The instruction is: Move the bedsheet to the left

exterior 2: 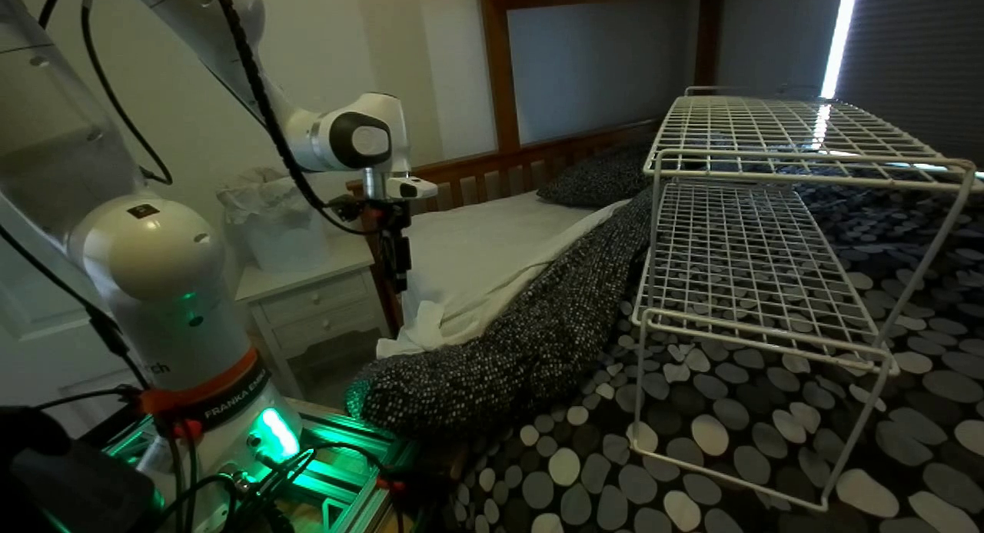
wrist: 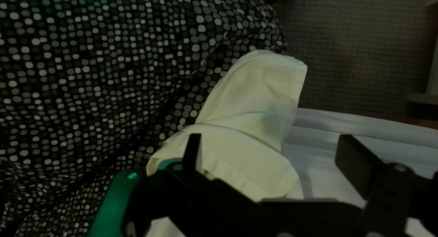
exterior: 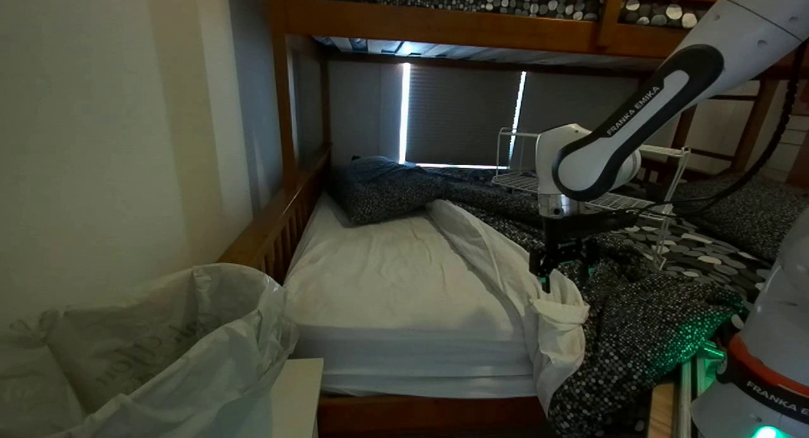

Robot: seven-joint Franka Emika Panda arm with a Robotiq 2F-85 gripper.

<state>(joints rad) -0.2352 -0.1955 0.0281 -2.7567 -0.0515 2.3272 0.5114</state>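
Observation:
The cream-white bedsheet [exterior: 559,315] is folded back and bunched along the mattress's side, with its corner hanging over the front end. It also shows in an exterior view [exterior 2: 421,329] and in the wrist view [wrist: 246,155]. My gripper [exterior: 562,277] points down over the bunched corner; it also shows in an exterior view [exterior 2: 398,283]. In the wrist view the fingers of the gripper [wrist: 269,144] are wide apart with nothing held. The bunched fold lies below and between them, nearer the left finger. I cannot tell whether a fingertip touches the cloth.
A white-covered mattress [exterior: 392,280] lies beside the sheet. A dark dotted duvet [exterior: 638,324] is heaped on its other side. A white wire rack [exterior 2: 761,271] stands on the spotted bedding. A dark pillow [exterior: 385,188], bed rail [exterior: 272,236] and white bag [exterior: 164,343] are around.

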